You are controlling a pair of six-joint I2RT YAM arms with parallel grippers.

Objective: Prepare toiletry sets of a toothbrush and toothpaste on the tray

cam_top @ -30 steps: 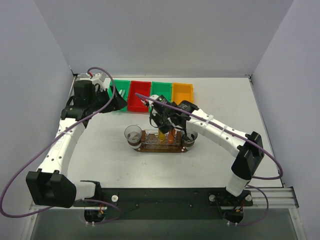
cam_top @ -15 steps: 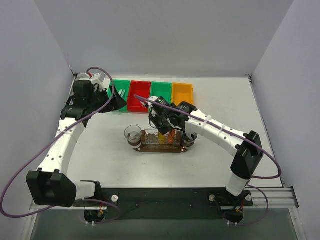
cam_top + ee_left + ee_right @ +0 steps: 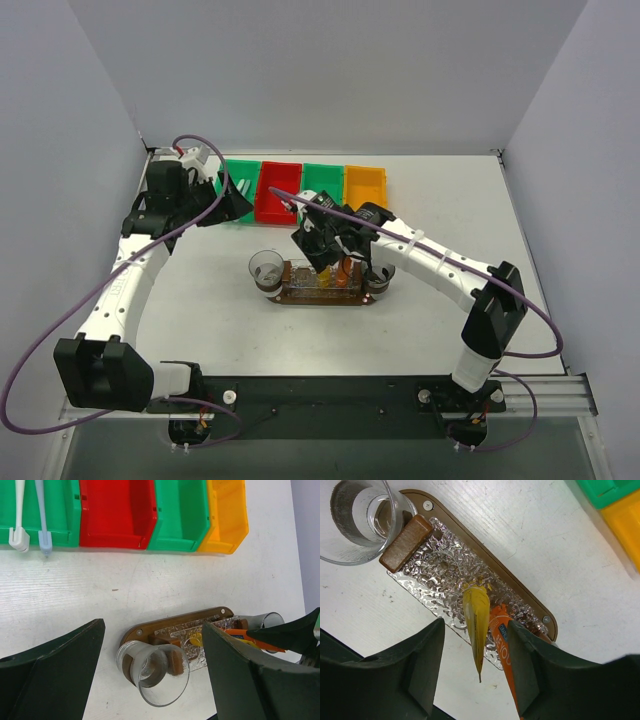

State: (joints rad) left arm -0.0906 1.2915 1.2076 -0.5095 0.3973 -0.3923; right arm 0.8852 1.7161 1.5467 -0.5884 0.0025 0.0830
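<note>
Nearest the arm bases, the tray [image 3: 492,566] lay in the middle of the table with a clear glass [image 3: 355,520] at its left end and a second glass [image 3: 270,620] at its right. Both tubes of toothpaste were already on it: the yellow toothpaste [image 3: 476,615] and the orange toothpaste [image 3: 504,640] rose side by side from the tray's dimpled silver inlay, close enough that I could not tell whether they touched. The right gripper [image 3: 475,645] hung directly over them, its jaws apart on either side of the yellow tube and seemingly clear of it. I judged the toothpaste half of the job to be closing out.

Farther back, the left gripper [image 3: 152,635] hovered with its jaws spread wide and nothing in them, just short of the row of bins. Both toothbrushes, one toothbrush [image 3: 19,515] and its twin toothbrush [image 3: 42,515], lay lengthwise in the left green bin [image 3: 60,510]. The red bin [image 3: 115,510], second green bin [image 3: 180,510] and orange bin [image 3: 227,510] showed nothing inside.

The next move probably fell to the left arm: drop into the green bin and pinch one slim handle across its width. The brushes lay near each other and near the bin's front wall, so taking only one would be fiddly. The right arm over the tray, the leaning tubes and the two glasses crowded any placing spot
</note>
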